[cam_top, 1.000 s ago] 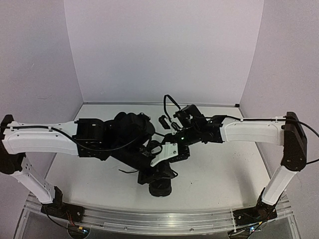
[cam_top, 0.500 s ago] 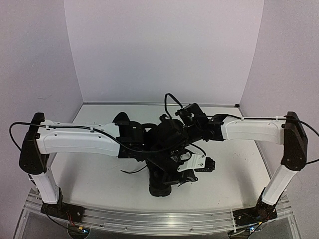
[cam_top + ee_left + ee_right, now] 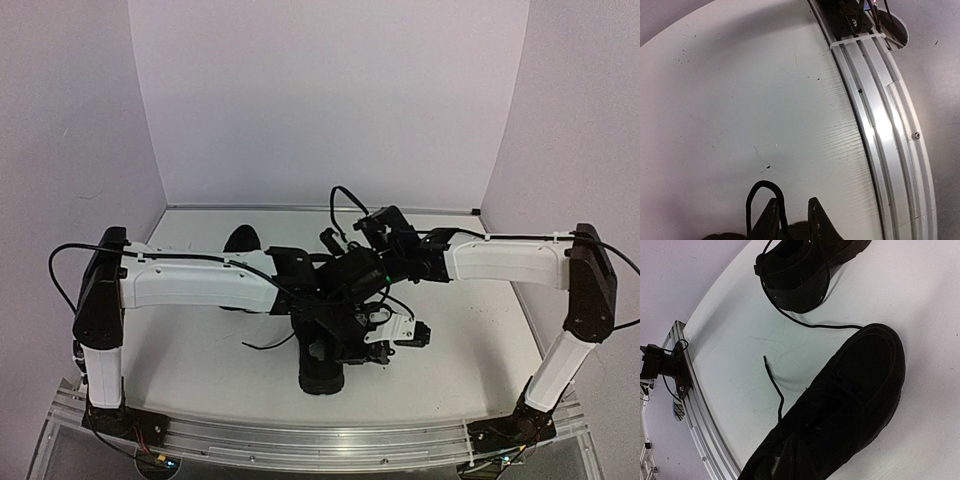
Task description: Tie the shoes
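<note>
The left arm [image 3: 200, 280] is being stretched in from the left, its forearm level and its wrist being bent down near the middle. The left hand [image 3: 791, 221] is being held low with its fingers [image 3: 771, 222] slightly parted. The right arm [image 3: 500, 262] is being extended level from the right, and the right hand [image 3: 347, 280] is being held closed, just beside the left wrist.

We get soft, even light on the worktop [image 3: 200, 340]; glare streaks the aluminium rail [image 3: 880, 135], and the shoes [image 3: 855, 385] read near-featureless black.
</note>
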Robot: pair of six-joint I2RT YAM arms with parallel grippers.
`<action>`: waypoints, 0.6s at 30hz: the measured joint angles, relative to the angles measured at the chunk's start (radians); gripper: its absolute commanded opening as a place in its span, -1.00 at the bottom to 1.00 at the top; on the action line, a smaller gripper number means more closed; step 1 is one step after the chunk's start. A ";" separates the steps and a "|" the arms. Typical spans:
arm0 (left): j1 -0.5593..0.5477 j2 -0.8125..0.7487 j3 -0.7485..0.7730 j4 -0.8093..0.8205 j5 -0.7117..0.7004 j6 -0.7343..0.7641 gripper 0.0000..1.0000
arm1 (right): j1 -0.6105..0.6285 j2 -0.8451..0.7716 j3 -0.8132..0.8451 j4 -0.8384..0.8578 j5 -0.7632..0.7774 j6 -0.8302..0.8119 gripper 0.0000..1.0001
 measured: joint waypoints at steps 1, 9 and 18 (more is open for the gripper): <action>0.004 0.005 0.003 0.000 -0.008 0.001 -0.46 | -0.001 0.000 0.000 0.000 -0.001 -0.001 -1.00; 0.014 0.024 0.022 0.000 -0.040 0.004 -0.04 | -0.009 0.000 -0.001 0.003 -0.006 -0.004 -1.00; 0.008 0.044 0.108 -0.016 0.001 0.028 0.04 | -0.013 0.000 -0.002 0.004 -0.012 -0.004 -1.00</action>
